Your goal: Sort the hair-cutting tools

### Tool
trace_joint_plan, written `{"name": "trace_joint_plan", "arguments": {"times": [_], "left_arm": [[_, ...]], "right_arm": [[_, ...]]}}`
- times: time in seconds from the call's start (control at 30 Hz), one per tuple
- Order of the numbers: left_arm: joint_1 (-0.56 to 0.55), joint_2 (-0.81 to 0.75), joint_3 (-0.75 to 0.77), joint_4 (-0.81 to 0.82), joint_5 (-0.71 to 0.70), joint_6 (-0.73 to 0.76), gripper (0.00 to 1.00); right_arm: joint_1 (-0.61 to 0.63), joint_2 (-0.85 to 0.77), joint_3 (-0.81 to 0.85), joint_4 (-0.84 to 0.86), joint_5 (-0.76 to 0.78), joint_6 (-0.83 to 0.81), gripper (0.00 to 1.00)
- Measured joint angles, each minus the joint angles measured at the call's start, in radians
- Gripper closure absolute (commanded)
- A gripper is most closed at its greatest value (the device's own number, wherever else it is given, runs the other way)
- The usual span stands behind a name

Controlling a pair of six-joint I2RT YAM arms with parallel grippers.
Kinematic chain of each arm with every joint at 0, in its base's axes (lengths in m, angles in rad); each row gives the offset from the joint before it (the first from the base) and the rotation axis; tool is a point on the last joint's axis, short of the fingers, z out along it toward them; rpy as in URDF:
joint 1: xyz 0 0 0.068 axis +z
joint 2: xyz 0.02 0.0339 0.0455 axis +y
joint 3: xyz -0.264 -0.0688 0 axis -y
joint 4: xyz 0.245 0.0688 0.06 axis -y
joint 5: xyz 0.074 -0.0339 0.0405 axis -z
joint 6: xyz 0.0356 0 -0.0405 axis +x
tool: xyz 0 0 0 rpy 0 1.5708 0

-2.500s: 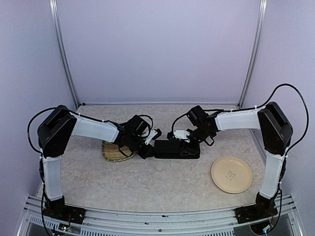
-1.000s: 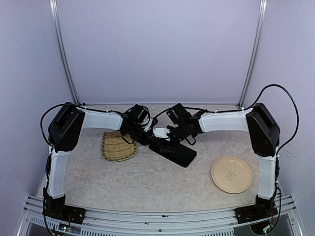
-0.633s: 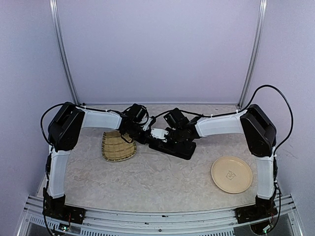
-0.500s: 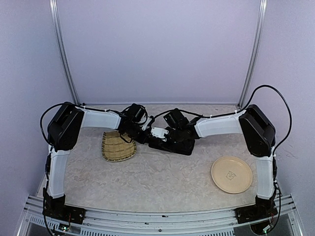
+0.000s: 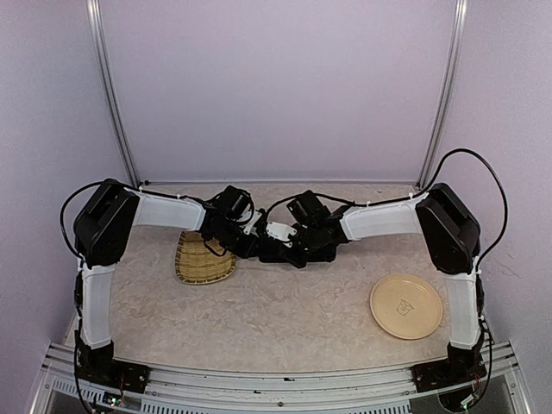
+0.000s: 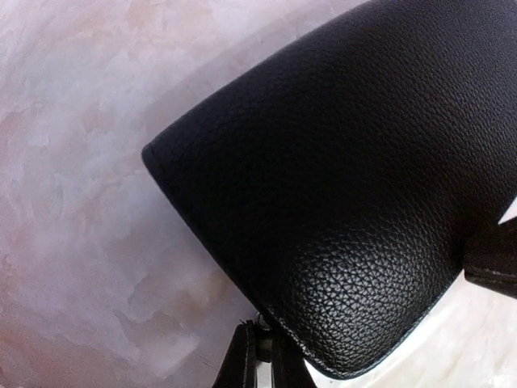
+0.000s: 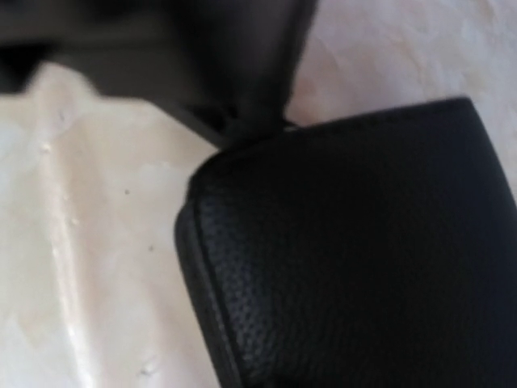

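Note:
No hair-cutting tools show in any view. A black zip case (image 5: 304,251) lies mid-table with both grippers at its left end. My left gripper (image 5: 252,246) comes in from the tray side. In the left wrist view the left gripper (image 6: 260,357) is shut on a small metal zip pull at the corner of the case (image 6: 355,178). My right gripper (image 5: 280,247) reaches over the case from the right and is shut. Its own fingers are hidden in the right wrist view, which the case (image 7: 363,259) largely fills, so I cannot tell whether it holds anything.
A woven bamboo tray (image 5: 200,264) sits just left of the case, under the left forearm. A round beige plate (image 5: 405,305) lies at the front right. The left gripper's dark fingers (image 7: 242,73) appear at the top of the right wrist view.
The right gripper has gone from open to shut. The case has swung from a diagonal to nearly level and shifted back and left towards the tray, both arms moving with it.

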Motion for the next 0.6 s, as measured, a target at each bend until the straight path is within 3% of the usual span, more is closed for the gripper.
{"name": "trace_joint_plan", "arguments": {"times": [0.4, 0.43, 0.5, 0.6], "left_arm": [[-0.120, -0.039, -0.047, -0.050, 0.109, -0.058, 1.00], [-0.142, -0.043, -0.058, -0.042, 0.135, -0.066, 0.98], [-0.181, -0.045, -0.066, -0.039, 0.170, -0.085, 0.82], [-0.237, -0.044, -0.060, -0.044, 0.215, -0.112, 0.70]], "right_arm": [[-0.080, -0.013, 0.003, 0.004, -0.011, 0.004, 1.00], [-0.089, -0.013, 0.002, 0.002, -0.006, 0.002, 1.00], [-0.105, -0.013, -0.012, -0.013, -0.002, -0.002, 0.98], [-0.130, -0.017, -0.033, -0.040, -0.008, -0.009, 0.79]]}}
